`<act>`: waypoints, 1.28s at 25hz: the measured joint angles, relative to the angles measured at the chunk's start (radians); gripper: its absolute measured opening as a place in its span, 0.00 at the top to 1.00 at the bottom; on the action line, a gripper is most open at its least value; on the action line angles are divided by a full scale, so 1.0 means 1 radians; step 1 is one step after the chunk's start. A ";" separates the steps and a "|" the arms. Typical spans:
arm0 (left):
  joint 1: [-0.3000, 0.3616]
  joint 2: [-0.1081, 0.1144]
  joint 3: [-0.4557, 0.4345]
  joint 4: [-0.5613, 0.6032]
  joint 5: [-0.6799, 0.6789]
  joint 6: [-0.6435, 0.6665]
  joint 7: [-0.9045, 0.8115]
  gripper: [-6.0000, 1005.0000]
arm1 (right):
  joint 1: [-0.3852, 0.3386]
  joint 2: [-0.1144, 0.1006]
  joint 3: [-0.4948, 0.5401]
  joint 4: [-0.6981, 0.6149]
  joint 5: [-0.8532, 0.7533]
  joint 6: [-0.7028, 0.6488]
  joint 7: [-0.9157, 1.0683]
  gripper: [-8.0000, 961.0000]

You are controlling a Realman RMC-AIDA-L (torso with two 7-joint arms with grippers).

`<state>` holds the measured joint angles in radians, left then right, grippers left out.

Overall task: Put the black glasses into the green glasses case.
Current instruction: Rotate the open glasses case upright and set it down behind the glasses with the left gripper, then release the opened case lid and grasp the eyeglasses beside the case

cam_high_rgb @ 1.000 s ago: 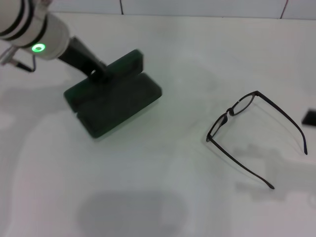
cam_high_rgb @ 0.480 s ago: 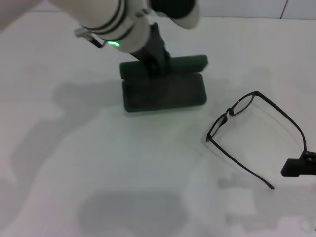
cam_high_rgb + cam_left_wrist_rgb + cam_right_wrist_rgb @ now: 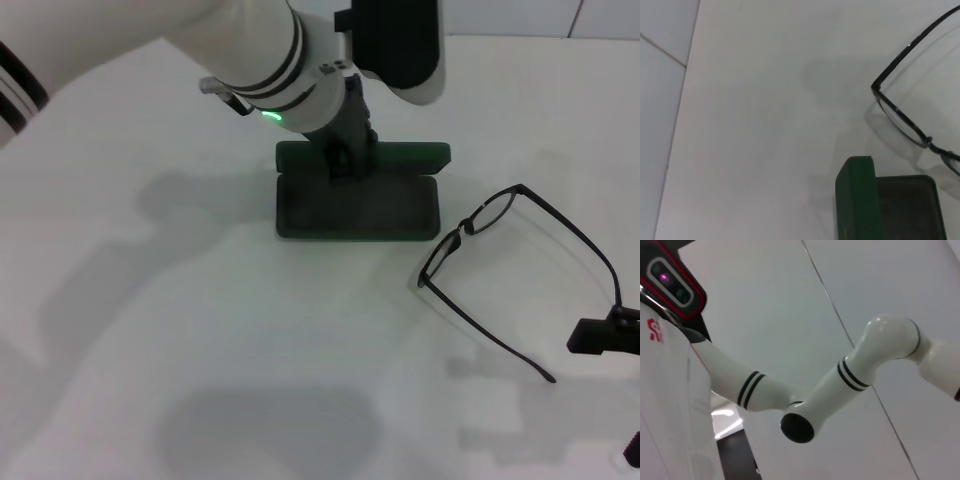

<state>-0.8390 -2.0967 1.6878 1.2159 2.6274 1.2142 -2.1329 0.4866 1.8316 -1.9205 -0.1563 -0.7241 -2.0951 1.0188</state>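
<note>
The green glasses case (image 3: 358, 207) lies open on the white table in the head view, with its lid (image 3: 410, 155) standing up at the far side. My left gripper (image 3: 345, 162) is shut on the case's lid edge from above. The black glasses (image 3: 466, 228) rest on the table just right of the case, temple arms unfolded and pointing toward the near right. The left wrist view shows the case's lid (image 3: 856, 200) and part of the glasses (image 3: 900, 112) close by. My right gripper (image 3: 603, 336) shows at the right edge, just past one temple tip.
The white table (image 3: 200, 350) stretches out to the left and front of the case. A wall with tile seams runs along the table's far edge. The right wrist view shows my head, torso, left arm (image 3: 840, 375) and a wall.
My left gripper has dragged the case from the far left toward the right, turned it square, and brought it close to the glasses. My right gripper has come further into view at the right edge.
</note>
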 joint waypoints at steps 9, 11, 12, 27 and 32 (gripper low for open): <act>-0.021 0.001 0.041 -0.072 0.005 -0.050 0.015 0.78 | -0.020 -0.001 0.028 0.000 0.000 0.011 -0.002 0.14; -0.030 0.000 0.041 -0.090 0.006 -0.050 0.012 0.78 | -0.025 -0.002 0.035 0.000 0.001 0.011 -0.001 0.14; -0.032 0.000 0.040 -0.093 0.006 -0.049 0.010 0.78 | -0.028 -0.002 0.041 0.000 0.000 0.011 -0.001 0.14; 0.088 0.001 -0.015 0.249 -0.003 0.056 -0.129 0.51 | 0.022 -0.039 0.076 -0.014 -0.052 0.157 0.005 0.16; 0.391 0.004 -0.115 0.498 -0.216 -0.158 -0.114 0.51 | 0.146 -0.077 0.077 -0.107 -0.128 0.235 0.048 0.16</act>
<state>-0.4477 -2.0928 1.5728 1.7140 2.4118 1.0558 -2.2469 0.6323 1.7544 -1.8431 -0.2635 -0.8522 -1.8601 1.0669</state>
